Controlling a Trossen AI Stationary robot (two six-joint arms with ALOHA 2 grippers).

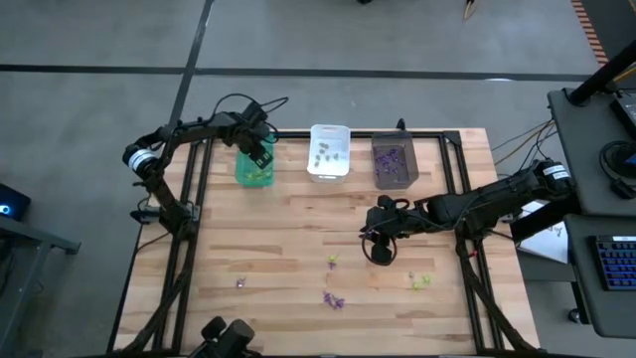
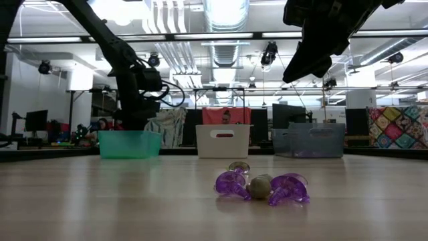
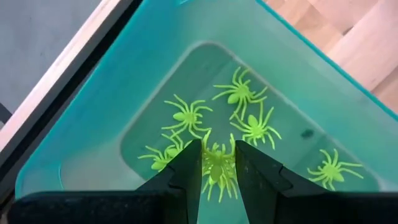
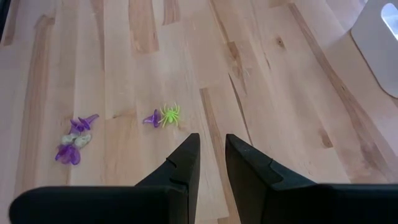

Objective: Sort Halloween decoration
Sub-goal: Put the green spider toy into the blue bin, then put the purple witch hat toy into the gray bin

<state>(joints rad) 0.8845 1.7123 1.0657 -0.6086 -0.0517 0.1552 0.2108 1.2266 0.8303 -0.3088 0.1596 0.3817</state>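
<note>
The left pincer (image 3: 217,168) hangs over the green bin (image 1: 254,169) at the far edge of the counter (image 1: 298,229), its fingers (image 3: 186,171) set narrow with a gap between them. A yellow-green spider (image 3: 219,163) shows in that gap, but I cannot tell whether it is gripped or just lying with the other green spiders (image 3: 239,93) below the pincer on the bin floor.

The right pincer (image 4: 211,163) hovers above bare counter, fingers narrow, nothing between them. Ahead of it lie a green spider touching a purple piece (image 4: 163,116), and farther off a small cluster of purple pieces (image 4: 74,138). The white bin (image 1: 329,151) and grey bin (image 1: 394,161) stand beside the green one, each with a few pieces inside.
</note>
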